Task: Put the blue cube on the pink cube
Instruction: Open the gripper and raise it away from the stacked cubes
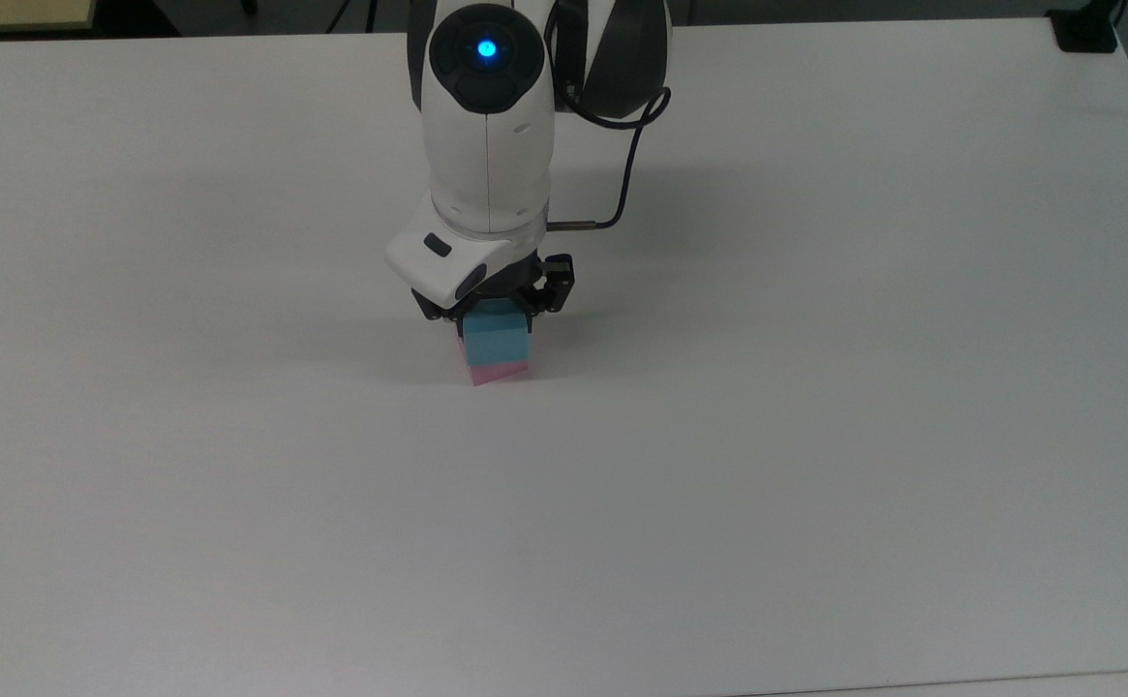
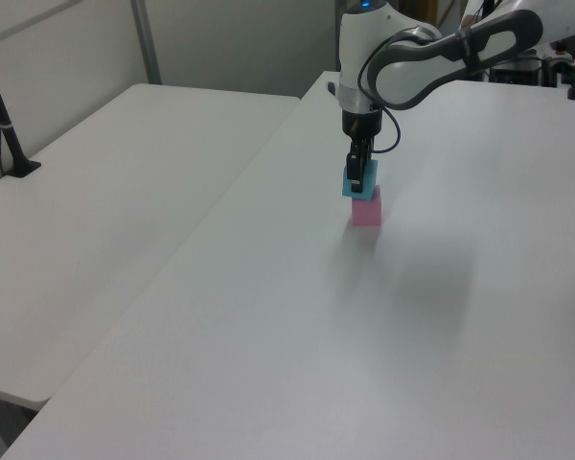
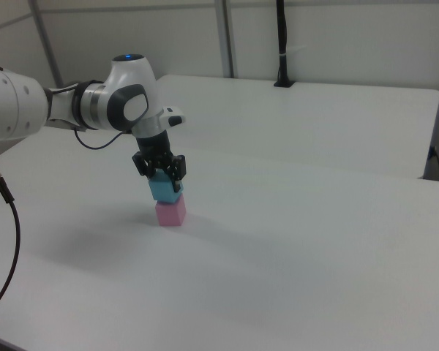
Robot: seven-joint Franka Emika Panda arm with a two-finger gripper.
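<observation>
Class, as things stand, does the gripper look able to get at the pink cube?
Probably not directly: the gripper is opening around the blue cube, which sits atop the pink cube and covers its top.
</observation>
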